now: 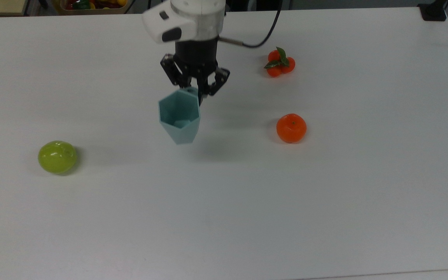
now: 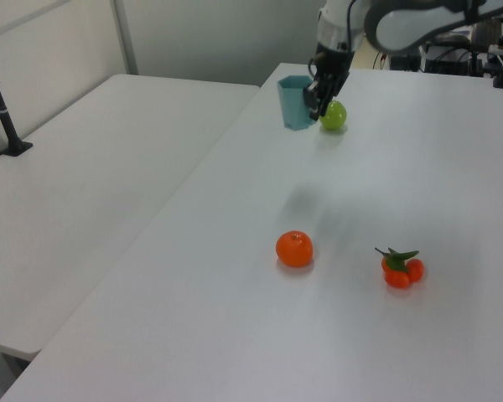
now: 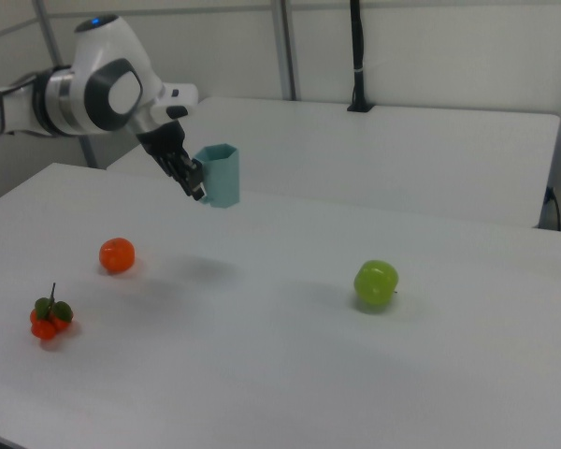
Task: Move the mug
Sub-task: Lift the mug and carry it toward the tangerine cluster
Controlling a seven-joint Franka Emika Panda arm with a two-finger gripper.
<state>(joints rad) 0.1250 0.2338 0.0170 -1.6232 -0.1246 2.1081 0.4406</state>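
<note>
The pale teal faceted mug (image 1: 179, 118) hangs upright in the air well above the white table (image 1: 325, 186), its hexagonal rim facing up. My gripper (image 1: 195, 91) is shut on the mug's small handle at the rim's far side in the top view. In the left view the mug (image 2: 295, 102) is held high by the gripper (image 2: 316, 103), to the left of the green fruit. In the right view the mug (image 3: 221, 175) sits to the right of the gripper (image 3: 197, 185), clear of the table, with its shadow below.
A green apple-like fruit (image 1: 57, 156) lies at the top view's left. An orange (image 1: 291, 127) sits to the mug's right, and a cluster of small tomatoes with leaves (image 1: 280, 62) lies farther back. A second white table (image 2: 84, 167) stands alongside.
</note>
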